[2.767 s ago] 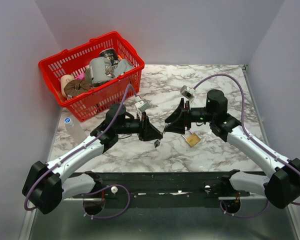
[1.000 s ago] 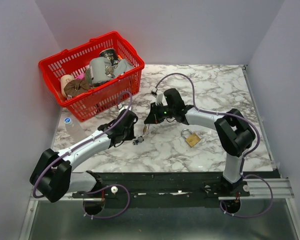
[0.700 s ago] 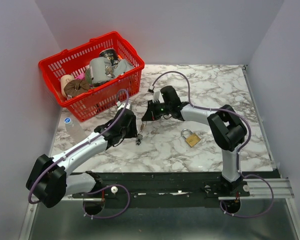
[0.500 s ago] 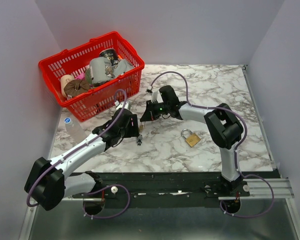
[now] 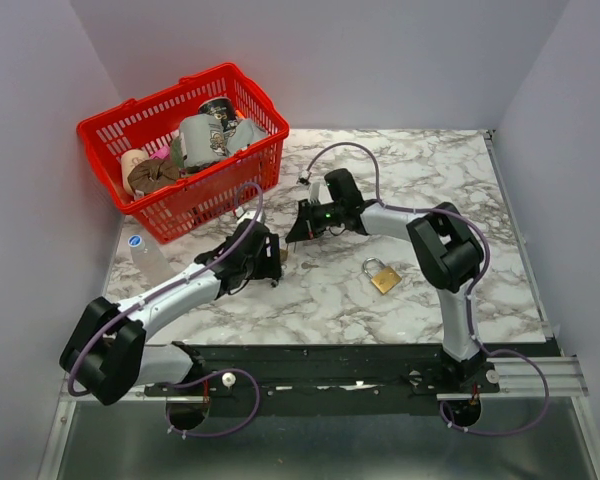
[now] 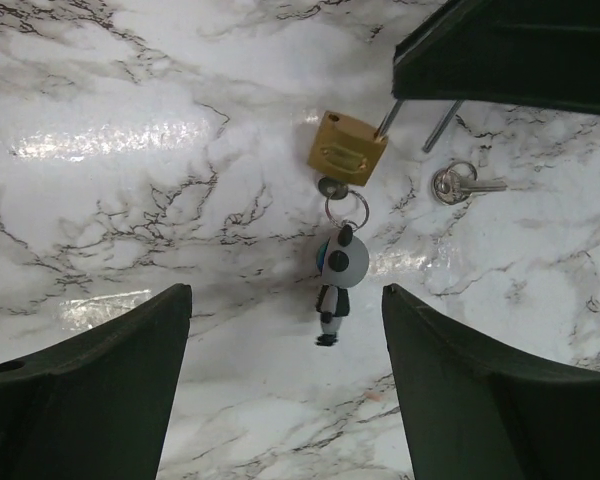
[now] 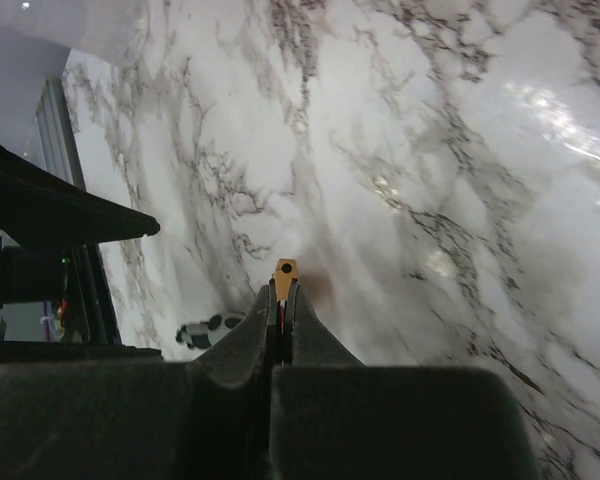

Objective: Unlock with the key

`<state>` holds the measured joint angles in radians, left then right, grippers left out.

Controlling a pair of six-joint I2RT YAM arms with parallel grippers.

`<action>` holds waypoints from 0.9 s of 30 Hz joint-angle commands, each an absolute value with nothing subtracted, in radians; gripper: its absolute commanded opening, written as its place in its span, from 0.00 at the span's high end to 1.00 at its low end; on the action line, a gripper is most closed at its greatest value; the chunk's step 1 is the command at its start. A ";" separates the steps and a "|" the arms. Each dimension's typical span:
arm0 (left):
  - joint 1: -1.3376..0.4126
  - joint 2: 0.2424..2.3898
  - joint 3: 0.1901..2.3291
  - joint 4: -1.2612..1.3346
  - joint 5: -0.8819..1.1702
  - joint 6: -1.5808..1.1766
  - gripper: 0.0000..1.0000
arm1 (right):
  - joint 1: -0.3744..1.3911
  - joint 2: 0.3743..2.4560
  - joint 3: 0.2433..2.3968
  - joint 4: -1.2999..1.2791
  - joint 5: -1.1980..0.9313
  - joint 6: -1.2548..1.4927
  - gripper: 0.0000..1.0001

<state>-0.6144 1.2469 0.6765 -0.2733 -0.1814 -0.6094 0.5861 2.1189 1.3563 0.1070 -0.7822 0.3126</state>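
Our left tool (image 6: 285,298) gapes empty, right tool (image 7: 282,302) pinches the small brass padlock (image 6: 346,150); we judge the tiny black-headed key (image 6: 331,188) ahead light, slippery; grip its head.

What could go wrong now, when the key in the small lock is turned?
1. The right claw grips the small brass padlock only by its thin silver shackle, so the lock may swivel.
2. The open left claw may catch the black-and-white panda charm instead of the tiny dark-headed key.
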 commanded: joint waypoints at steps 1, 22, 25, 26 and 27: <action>-0.611 1.281 0.684 -0.219 -0.158 -0.597 0.16 | 0.548 2.131 1.329 0.068 -0.776 0.296 0.99; -0.594 1.301 0.733 -0.224 -0.127 -0.586 0.07 | 0.546 2.214 1.414 0.064 -0.689 0.376 0.76; -0.584 1.264 0.739 -0.251 -0.114 -0.583 0.02 | 0.546 2.194 1.395 0.067 -0.667 0.371 0.60; -0.581 1.252 0.742 -0.262 -0.110 -0.580 0.01 | 0.545 2.186 1.388 0.069 -0.664 0.370 0.55; -0.581 1.241 0.750 -0.277 -0.110 -0.577 0.01 | 0.546 2.177 1.381 0.071 -0.654 0.365 0.50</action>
